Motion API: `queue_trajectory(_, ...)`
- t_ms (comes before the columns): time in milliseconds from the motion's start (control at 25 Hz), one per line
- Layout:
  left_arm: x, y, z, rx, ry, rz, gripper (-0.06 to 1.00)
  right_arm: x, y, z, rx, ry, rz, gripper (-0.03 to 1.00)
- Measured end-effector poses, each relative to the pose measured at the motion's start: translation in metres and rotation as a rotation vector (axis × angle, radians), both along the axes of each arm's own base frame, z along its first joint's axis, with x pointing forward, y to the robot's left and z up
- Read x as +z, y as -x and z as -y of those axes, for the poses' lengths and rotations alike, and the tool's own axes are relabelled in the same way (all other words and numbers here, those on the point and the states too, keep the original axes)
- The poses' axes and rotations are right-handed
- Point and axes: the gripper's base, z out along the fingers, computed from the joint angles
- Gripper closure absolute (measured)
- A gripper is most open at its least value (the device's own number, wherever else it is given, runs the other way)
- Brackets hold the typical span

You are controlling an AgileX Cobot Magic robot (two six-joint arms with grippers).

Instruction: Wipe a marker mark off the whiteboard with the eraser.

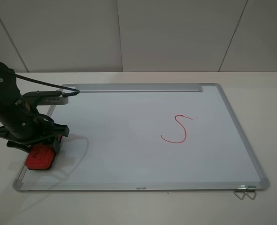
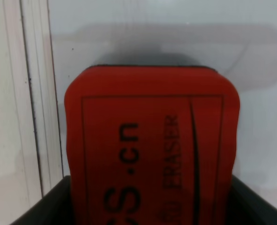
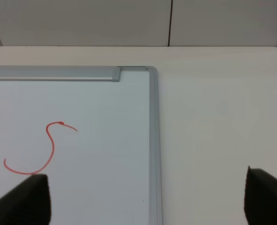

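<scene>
The whiteboard (image 1: 129,126) lies flat on the table, its silver tray strip (image 1: 138,87) along the far edge. The red eraser (image 1: 40,157) rests on the board's near left corner. My left gripper (image 1: 37,146) stands over it, shut on the eraser (image 2: 152,150), whose red top fills the left wrist view between the black fingers (image 2: 49,206). No red "R" mark shows anywhere; only a red letter "S" (image 1: 178,129) is on the board's right half. My right gripper (image 3: 145,197) is open and held high, facing the board's far right corner and the "S" (image 3: 40,150) from a distance.
The board's aluminium frame (image 2: 35,93) runs close beside the eraser. A small metal clip (image 1: 244,193) lies at the board's near right corner. A dark cable (image 1: 44,85) arcs from the left arm. White tabletop (image 3: 213,117) lies to the right of the board.
</scene>
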Motion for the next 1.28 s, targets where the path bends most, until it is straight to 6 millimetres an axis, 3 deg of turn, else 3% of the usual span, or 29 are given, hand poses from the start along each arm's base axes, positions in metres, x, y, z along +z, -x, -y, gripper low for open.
queue_trajectory(280, 0.0, -0.001, 0.0, 0.018, 0.007, 0.013, 0.37, 0.0, 0.0, 0.0, 0.0, 0.0, 0.0, 0.26)
queue_trajectory(480, 0.0, 0.0, 0.003, 0.009, 0.007, 0.013, 0.27, 0.0, 0.0, 0.0, 0.0, 0.0, 0.0, 0.26)
queue_trajectory(720, 0.007, 0.001, 0.005, 0.0, 0.016, 0.041, 0.26, 0.0, 0.0, 0.0, 0.0, 0.0, 0.0, 0.26)
queue_trajectory(1000, 0.047, 0.004, 0.004, -0.029, 0.056, 0.189, 0.22, 0.0, 0.0, 0.0, 0.0, 0.0, 0.0, 0.26)
queue_trajectory(1280, 0.1, 0.025, -0.004, -0.088, 0.07, 0.329, 0.17, 0.0, 0.0, 0.0, 0.0, 0.0, 0.0, 0.26)
